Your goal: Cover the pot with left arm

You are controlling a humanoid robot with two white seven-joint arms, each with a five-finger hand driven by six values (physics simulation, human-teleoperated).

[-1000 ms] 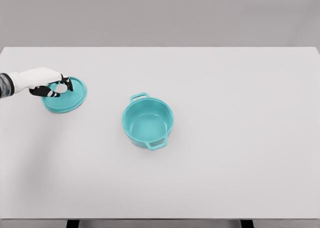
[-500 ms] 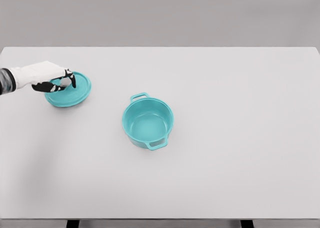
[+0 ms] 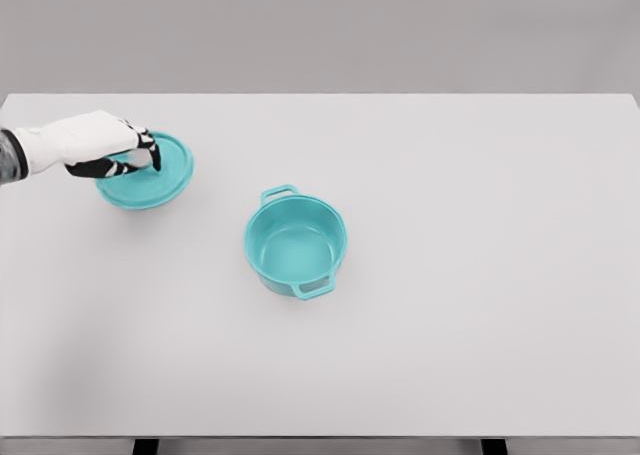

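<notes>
An open teal pot [image 3: 295, 245] with two side handles stands on the white table [image 3: 480, 225], a little left of the middle. To its upper left, a round teal lid [image 3: 150, 175] hangs tilted above the table. My left hand [image 3: 133, 155] comes in from the left edge and is shut on the lid's knob, which shows pale between its fingers. The lid is well apart from the pot. The right arm does not show.
Beyond the table's far edge is a plain grey wall [image 3: 320, 30]. Two dark table legs [image 3: 146, 445] show under the front edge.
My left hand has lifted the lid off the table and carried it up and to the right, toward the pot. The pot has not moved.
</notes>
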